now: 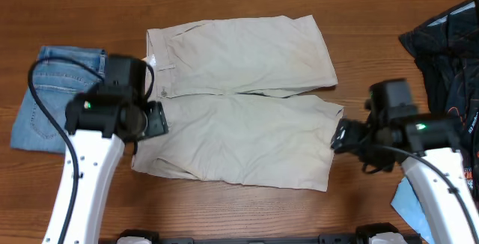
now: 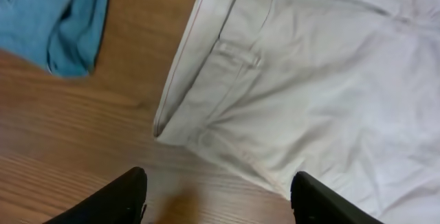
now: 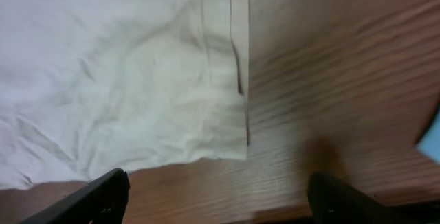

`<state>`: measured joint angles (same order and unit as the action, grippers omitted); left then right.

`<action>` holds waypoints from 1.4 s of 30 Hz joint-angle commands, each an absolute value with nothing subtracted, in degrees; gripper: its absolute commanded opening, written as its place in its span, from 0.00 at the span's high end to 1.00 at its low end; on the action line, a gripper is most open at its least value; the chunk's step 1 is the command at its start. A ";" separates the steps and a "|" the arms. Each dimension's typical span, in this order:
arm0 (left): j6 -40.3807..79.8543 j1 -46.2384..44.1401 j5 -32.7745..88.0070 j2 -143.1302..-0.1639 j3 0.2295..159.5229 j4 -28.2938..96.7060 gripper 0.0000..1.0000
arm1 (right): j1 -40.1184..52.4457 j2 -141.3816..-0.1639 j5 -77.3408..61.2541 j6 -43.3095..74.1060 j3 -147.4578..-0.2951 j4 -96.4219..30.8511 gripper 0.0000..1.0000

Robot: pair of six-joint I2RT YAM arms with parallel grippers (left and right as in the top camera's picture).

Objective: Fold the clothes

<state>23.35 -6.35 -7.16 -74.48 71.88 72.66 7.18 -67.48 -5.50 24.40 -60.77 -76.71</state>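
The pale beige shorts (image 1: 239, 94) lie spread flat on the wooden table, waistband to the left, both legs pointing right. My left gripper (image 1: 156, 118) is open and empty, hovering over the waistband's near corner; the left wrist view shows the waistband with a belt loop (image 2: 237, 56) between my open fingers (image 2: 220, 196). My right gripper (image 1: 338, 135) is open and empty at the hem of the near leg; the right wrist view shows that hem corner (image 3: 227, 141) just ahead of my open fingers (image 3: 218, 193).
Folded light-blue jeans (image 1: 56, 94) lie at the left, close to the left arm, and show in the left wrist view (image 2: 62, 18). A black garment with orange-white print (image 1: 449, 49) lies at the far right. A pale blue item (image 1: 408, 199) sits near the right arm.
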 commanded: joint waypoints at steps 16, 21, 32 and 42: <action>28.53 7.38 1.65 -72.62 52.42 64.38 0.25 | 11.99 -66.13 -22.52 42.17 -30.70 -58.02 0.14; 28.51 7.90 4.89 -72.62 49.19 61.52 0.25 | 11.99 -66.17 -23.64 47.88 -25.39 -50.46 0.26; 28.32 7.90 5.63 -72.62 47.51 60.64 0.25 | 11.84 -66.24 -23.03 51.09 -23.46 -46.11 0.49; 28.32 7.90 5.67 -72.62 47.51 60.84 0.25 | 7.77 -66.24 -22.13 51.03 -23.49 -45.25 0.51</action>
<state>27.35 7.62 4.80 -73.12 47.94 60.77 9.91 -66.65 -23.27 50.81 -23.94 -45.60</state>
